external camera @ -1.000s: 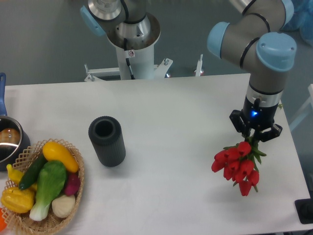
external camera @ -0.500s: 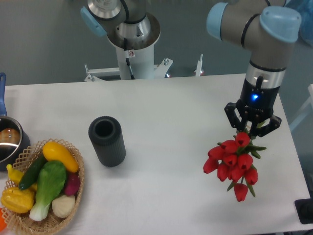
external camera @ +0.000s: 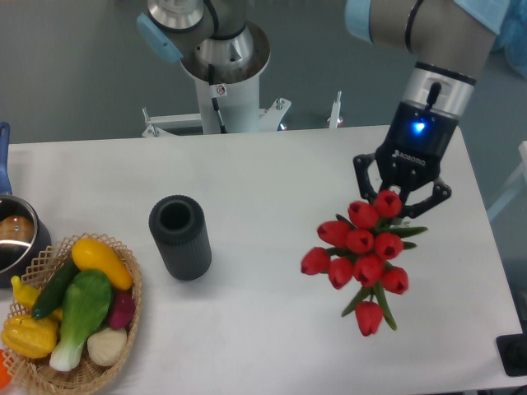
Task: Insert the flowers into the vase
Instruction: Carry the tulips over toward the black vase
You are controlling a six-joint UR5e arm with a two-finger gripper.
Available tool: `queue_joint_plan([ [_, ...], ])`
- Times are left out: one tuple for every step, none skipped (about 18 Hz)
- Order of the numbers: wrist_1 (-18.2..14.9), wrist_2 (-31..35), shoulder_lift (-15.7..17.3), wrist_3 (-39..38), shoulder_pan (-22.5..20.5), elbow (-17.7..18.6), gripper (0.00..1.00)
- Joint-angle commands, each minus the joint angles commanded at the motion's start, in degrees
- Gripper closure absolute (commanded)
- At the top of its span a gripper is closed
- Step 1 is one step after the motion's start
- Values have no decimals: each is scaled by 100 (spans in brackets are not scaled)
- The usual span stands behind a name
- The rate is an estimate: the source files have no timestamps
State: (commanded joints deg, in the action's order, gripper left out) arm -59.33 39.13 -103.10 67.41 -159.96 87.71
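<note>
The flowers, red tulip heads with green leaves, hang in the air over the right part of the table, blooms toward the camera. My gripper is shut on their stems just above the blooms; the stems themselves are mostly hidden. The vase, dark grey and ribbed with a round open mouth, stands upright on the table well to the left of the flowers, apart from the gripper.
A wicker basket of colourful vegetables sits at the front left corner. A shiny metal pot with a blue handle stands at the left edge. The arm's base rises behind the table's far edge.
The gripper has lifted and moved left with the flowers, which now appear larger and nearer the table's middle. Vase, basket and pot have not moved.
</note>
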Motion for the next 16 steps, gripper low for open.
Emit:
queue_joint_plan([
  [0, -254, 9, -9, 9, 35, 100],
  [9, -535, 18, -9, 17, 70, 100],
  [9, -807, 18, -18, 9, 132, 100],
  [9, -1115, 44, -9, -9, 219, 100],
  [9, -1431, 96, -9, -9, 368, 100],
  [44, -1730, 149, 0, -9, 526, 100],
  [114, -1985, 193, -9, -17, 684, 100],
  [140, -2249, 228, 0, -35, 816, 100],
  [141, -2530, 272, 0, -70, 931, 100],
  [149, -2759, 308, 17, -79, 1028, 100],
  [176, -2840, 308, 26, -88, 1046, 100],
  [167, -2867, 343, 0, -79, 1055, 100],
  [167, -2876, 352, 0, -70, 1055, 100],
  [167, -2902, 352, -9, -62, 1072, 100],
  [167, -2928, 352, -9, -53, 1090, 100],
  [176, -2963, 352, 0, -44, 1090, 100],
])
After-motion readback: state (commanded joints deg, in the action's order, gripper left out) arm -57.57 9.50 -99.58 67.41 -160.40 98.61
